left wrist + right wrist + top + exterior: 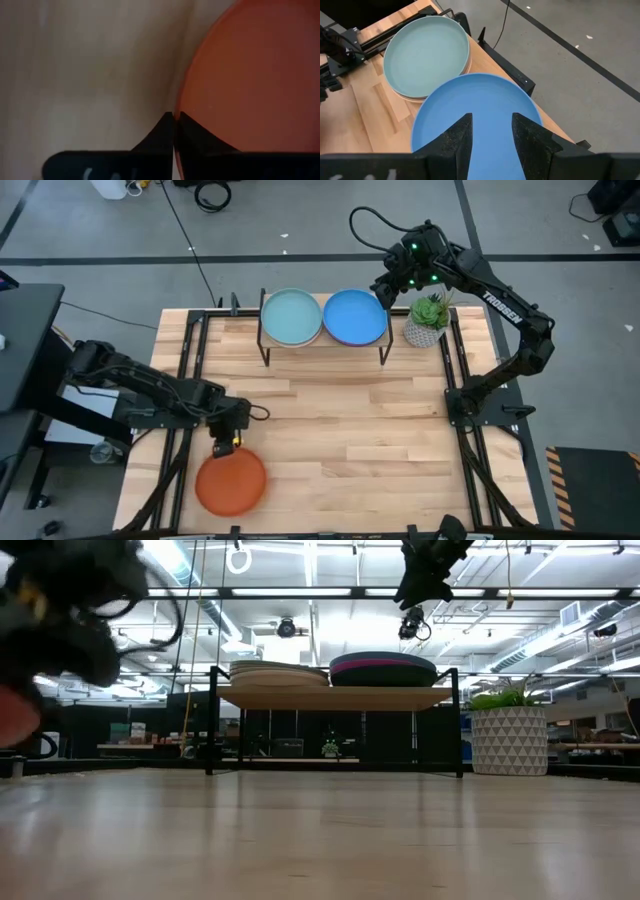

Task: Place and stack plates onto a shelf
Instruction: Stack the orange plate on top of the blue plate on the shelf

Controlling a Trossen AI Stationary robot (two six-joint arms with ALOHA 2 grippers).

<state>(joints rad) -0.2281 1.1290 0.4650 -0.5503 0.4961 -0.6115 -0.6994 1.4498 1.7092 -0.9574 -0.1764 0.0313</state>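
The orange plate (230, 483) is held just above the tabletop's (340, 430) near left corner, the left pincer (224, 446) closed at its rim. At the far edge, the shelf (325, 343), long axis along that edge, carries stacks topped by a light teal plate (291, 317) and blue plate (355, 316). The right pincer (491, 131) hangs open above the blue one, beside a potted plant (428, 320).

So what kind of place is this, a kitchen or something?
More likely a robotics lab or workshop than a kitchen. The wooden table sits on a bare grey floor with cables trailing across it, long ceiling strip lights run overhead, and workbenches with equipment fill the room behind the shelf.
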